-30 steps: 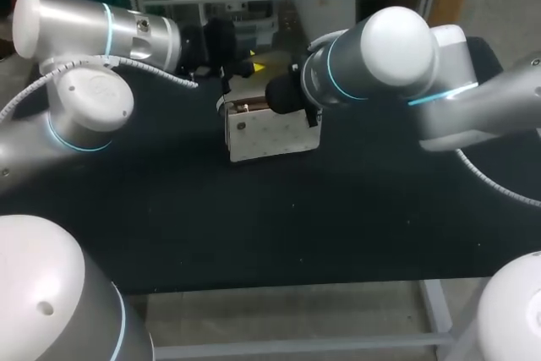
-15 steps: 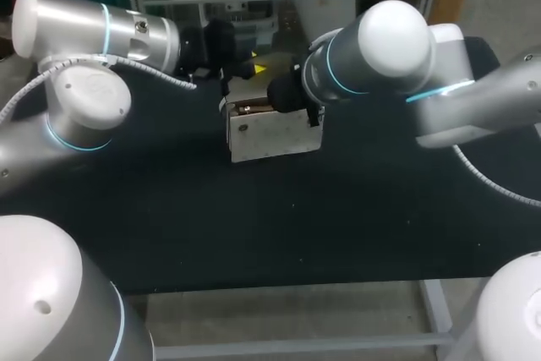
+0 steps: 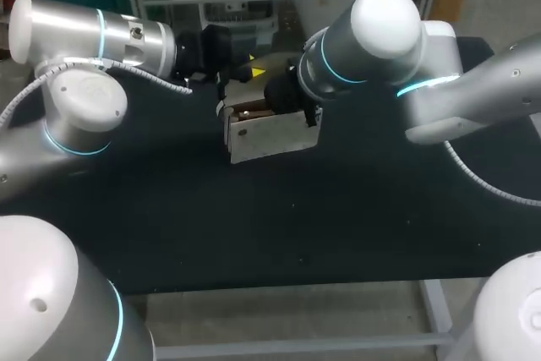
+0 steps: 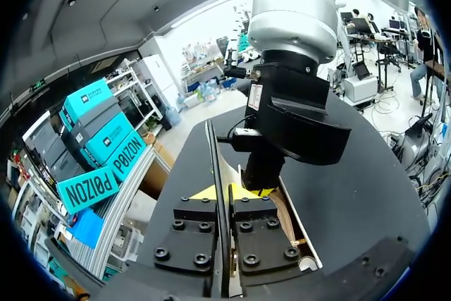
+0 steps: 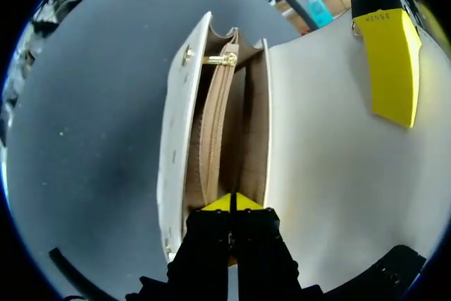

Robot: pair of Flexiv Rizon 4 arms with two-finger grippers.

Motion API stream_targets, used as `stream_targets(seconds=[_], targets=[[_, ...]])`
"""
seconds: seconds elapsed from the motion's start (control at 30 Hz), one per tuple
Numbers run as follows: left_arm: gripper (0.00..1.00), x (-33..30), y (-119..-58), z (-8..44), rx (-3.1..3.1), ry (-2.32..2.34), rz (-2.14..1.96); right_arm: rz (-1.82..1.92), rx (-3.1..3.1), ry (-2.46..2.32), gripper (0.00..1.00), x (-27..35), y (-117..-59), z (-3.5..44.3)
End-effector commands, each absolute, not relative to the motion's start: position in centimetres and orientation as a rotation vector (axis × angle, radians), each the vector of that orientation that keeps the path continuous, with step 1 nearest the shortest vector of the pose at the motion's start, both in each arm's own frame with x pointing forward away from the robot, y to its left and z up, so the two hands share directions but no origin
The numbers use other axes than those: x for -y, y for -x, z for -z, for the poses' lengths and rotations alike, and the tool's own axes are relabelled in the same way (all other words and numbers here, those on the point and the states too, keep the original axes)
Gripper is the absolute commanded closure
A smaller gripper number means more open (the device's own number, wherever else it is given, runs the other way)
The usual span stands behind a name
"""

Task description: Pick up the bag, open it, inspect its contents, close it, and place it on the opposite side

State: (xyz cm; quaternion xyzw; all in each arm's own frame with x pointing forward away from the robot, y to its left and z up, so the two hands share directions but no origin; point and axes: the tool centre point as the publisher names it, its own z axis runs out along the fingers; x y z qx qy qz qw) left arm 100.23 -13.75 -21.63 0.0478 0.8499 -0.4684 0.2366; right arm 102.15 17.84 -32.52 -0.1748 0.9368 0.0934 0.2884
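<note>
1. Cream-white bag [image 3: 266, 133] sat between both pincers, mouth open, over the black tabletop [image 3: 296, 226].
2. Inspecting well likely called for spreading the flap [image 5: 317, 139] wide, without tugging the bag askew.
3. The left pincer [image 4: 224, 194] was clamped on the flap's edge. The right pincer [image 5: 230, 204], reaching from opposite, pinched the bag's rim.

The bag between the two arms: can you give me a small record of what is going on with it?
item: white bag over a black table
state: open, flap folded back
left gripper: shut on the flap's edge
right gripper: shut on a wall at the bag's mouth
inside: tan lining with a zip; no loose items show
</note>
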Motion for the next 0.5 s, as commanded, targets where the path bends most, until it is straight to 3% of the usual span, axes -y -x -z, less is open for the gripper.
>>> stream_targets(seconds=[0.03,0.5], targets=[[1.00,13.75,-99.64,21.40,-2.299,-0.134,1.306,-0.233,-2.560,0.486,1.00,-18.16,-102.78,33.48],[1.00,13.41,-99.85,20.98,-2.267,-0.113,1.303,-0.214,-2.611,0.505,1.00,-17.91,-101.95,33.93]])
